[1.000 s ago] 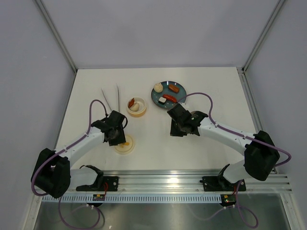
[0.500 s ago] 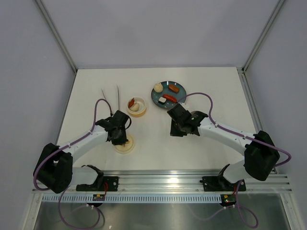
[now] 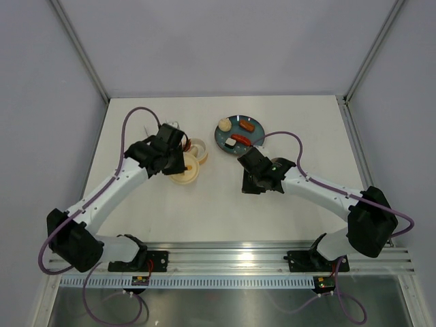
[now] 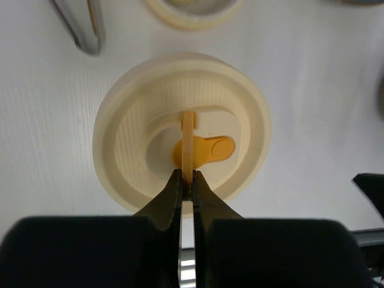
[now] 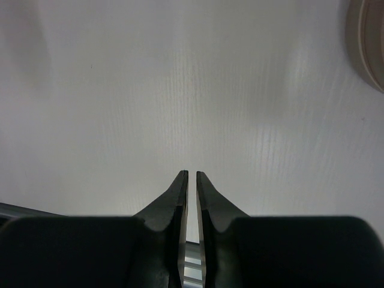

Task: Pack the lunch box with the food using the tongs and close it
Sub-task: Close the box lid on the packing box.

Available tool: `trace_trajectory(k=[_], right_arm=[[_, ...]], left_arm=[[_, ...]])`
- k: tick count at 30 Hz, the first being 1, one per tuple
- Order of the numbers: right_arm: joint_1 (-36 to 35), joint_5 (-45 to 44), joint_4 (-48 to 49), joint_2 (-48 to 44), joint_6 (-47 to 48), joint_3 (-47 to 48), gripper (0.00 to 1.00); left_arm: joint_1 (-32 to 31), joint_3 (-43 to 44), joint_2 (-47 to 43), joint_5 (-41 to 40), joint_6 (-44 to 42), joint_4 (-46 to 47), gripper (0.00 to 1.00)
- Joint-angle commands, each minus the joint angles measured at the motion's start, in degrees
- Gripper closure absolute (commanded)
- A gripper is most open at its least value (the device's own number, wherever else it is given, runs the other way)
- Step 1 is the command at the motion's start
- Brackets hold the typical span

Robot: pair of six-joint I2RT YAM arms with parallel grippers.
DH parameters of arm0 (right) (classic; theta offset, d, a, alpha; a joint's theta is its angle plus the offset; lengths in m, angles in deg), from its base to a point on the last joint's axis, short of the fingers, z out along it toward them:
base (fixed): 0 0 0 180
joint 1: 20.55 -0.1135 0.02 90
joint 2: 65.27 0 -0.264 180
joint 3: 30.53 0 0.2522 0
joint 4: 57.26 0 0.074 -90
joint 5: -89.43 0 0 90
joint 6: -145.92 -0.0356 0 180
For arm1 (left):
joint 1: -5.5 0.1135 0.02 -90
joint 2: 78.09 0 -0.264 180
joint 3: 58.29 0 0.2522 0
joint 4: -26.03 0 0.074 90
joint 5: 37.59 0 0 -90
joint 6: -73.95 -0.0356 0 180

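My left gripper (image 3: 181,165) (image 4: 187,180) is shut on the thin upright handle (image 4: 189,129) of the round cream lid (image 3: 185,177) (image 4: 132,138), just beside the cream lunch box (image 3: 199,151) (image 4: 192,9). Some of the food lies on the teal plate (image 3: 225,139): a bun (image 3: 224,125), two sausages (image 3: 246,125) and a sushi bit (image 3: 238,144). One tip of the tongs (image 4: 84,33) shows in the left wrist view; from above my left arm mostly hides them. My right gripper (image 3: 244,178) (image 5: 192,174) is shut on nothing over bare table.
A cream rim (image 5: 372,48) shows at the top right of the right wrist view. Purple cables loop over both arms. Grey walls enclose the white table on three sides, and the metal rail (image 3: 231,255) runs along the near edge.
My left gripper has closed on the lid's handle and carried the lid away from the near side to beside the lunch box. The right arm has not moved.
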Motion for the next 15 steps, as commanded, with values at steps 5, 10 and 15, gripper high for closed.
trace_trajectory(k=[5,10,15], right_arm=[[0.38,-3.0,-2.0,-3.24,-0.07,1.64,0.83],[0.38,-5.55,-5.34,-5.52,-0.07,2.69,0.82],[0.38,-7.48,-7.62,-7.1,0.02,3.4,0.82]], left_arm=[[0.41,21.58,13.52,-5.9,-6.72,-4.74,1.0],[2.26,33.26,24.06,-4.76,-9.44,-4.65,1.0],[4.02,36.54,29.53,-3.18,-10.85,-2.81,1.0]])
